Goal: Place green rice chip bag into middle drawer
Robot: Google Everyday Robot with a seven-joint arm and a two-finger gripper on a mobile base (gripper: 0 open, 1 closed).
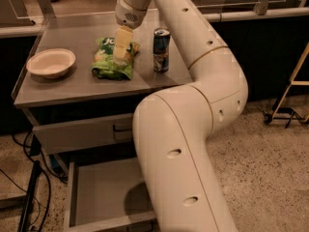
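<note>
The green rice chip bag (106, 64) is lying on the table (72, 88), the bowl (50, 63) sitting left of it and the can (161, 50) standing right of it. The gripper (121, 50) is hanging just over the bag. The middle drawer (96, 192) is sitting open below and in front of it.
</note>
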